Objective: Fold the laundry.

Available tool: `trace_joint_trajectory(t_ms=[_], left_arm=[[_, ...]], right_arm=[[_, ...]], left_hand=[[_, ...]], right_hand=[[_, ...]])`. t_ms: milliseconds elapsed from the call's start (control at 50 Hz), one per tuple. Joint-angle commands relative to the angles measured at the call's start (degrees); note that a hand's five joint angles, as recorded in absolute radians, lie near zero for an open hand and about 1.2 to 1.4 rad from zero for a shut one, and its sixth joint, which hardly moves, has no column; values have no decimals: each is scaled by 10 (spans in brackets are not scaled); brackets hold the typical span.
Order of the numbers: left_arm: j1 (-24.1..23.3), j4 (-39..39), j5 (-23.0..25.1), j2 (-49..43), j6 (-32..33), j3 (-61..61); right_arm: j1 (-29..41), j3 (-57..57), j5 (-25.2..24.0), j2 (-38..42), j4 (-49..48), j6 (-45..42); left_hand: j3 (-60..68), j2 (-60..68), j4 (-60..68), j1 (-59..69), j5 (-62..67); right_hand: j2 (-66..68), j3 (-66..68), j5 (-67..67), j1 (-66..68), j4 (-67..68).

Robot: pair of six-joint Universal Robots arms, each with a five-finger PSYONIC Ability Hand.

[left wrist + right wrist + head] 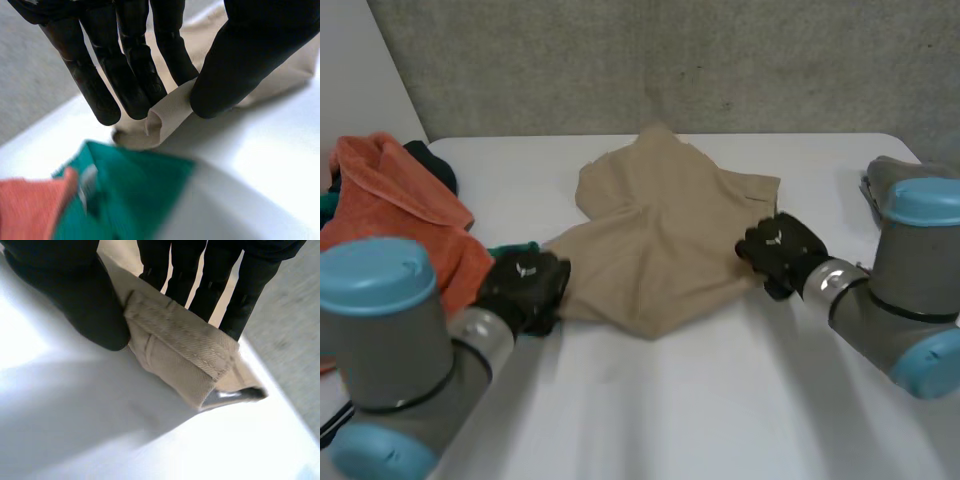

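A tan garment (660,240) lies rumpled in the middle of the white table (720,400), between the two hands. The left hand (525,288) is at the garment's near left corner; in its wrist view a folded bit of the edge (167,112) is pinched between thumb and fingers (100,90). The right hand (780,252) is at the right edge, its thumb and fingers (250,285) closed on a thick stitched band (185,355). An orange cloth (410,210) and a green cloth (135,195) lie just beside the left hand.
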Motion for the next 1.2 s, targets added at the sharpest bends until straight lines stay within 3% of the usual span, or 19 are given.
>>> trace_joint_trajectory(t_ms=[20, 60, 160, 260, 420, 600, 660, 700, 740, 760, 780, 880, 1060, 1200], left_arm=[[-27, -95, -17, 58, 52, -9], [-27, -99, -20, 65, 54, 2], [-14, -104, -27, 65, 44, 51], [-7, -170, -30, 30, 15, 112], [1, -273, -30, -57, -45, 210], [-1, -345, -35, -134, -75, 268], [-5, -345, -38, -142, -73, 264], [-5, -333, -42, -145, -73, 261], [-4, -320, -48, -146, -72, 260], [-4, -309, -53, -145, -70, 259], [-4, -304, -55, -145, -70, 259], [-11, -306, -77, -96, -60, 269], [-24, -292, -77, 112, -37, 384], [-26, -289, -77, 153, -11, 501]], right_arm=[[-19, -23, 7, -37, 117, 3], [-22, -35, 10, -44, 117, 17], [-28, -90, 16, -50, 130, 91], [-28, -161, 16, -23, 209, 146], [-24, -227, 38, 49, 309, 115], [-13, -200, 48, 90, 256, 82], [-13, -186, 53, 99, 219, 74], [-13, -179, 58, 105, 195, 68], [-14, -176, 60, 107, 185, 66], [-15, -174, 64, 105, 175, 66], [-16, -173, 64, 104, 174, 66], [-18, -163, 57, 48, 176, 76], [-35, -225, 40, -173, 156, 115], [-51, -264, 30, -247, 89, 188]], left_hand=[[-388, -391, -393, -363, -364], [-443, -446, -448, -418, -419], [-445, -448, -450, -420, -421], [-433, -436, -438, -408, -409], [-405, -407, -410, -380, -381], [-354, -357, -359, -329, -330], [-324, -327, -329, -299, -300], [-202, -204, -207, -177, -178], [-34, -36, -39, -9, -10], [115, 113, 110, 140, 139], [117, 114, 111, 142, 141], [117, 114, 111, 142, 141], [117, 114, 111, 142, 141], [117, 114, 111, 142, 141]], right_hand=[[-379, -385, -386, -387, -386], [-391, -397, -397, -398, -398], [-418, -424, -424, -425, -425], [-414, -421, -421, -422, -422], [-411, -417, -418, -419, -419], [-396, -402, -403, -404, -403], [-347, -353, -354, -355, -355], [-245, -251, -252, -253, -253], [-82, -88, -89, -90, -90], [119, 112, 112, 111, 111], [172, 166, 166, 165, 165], [173, 167, 166, 165, 165], [173, 167, 166, 165, 165], [173, 167, 166, 165, 165]])
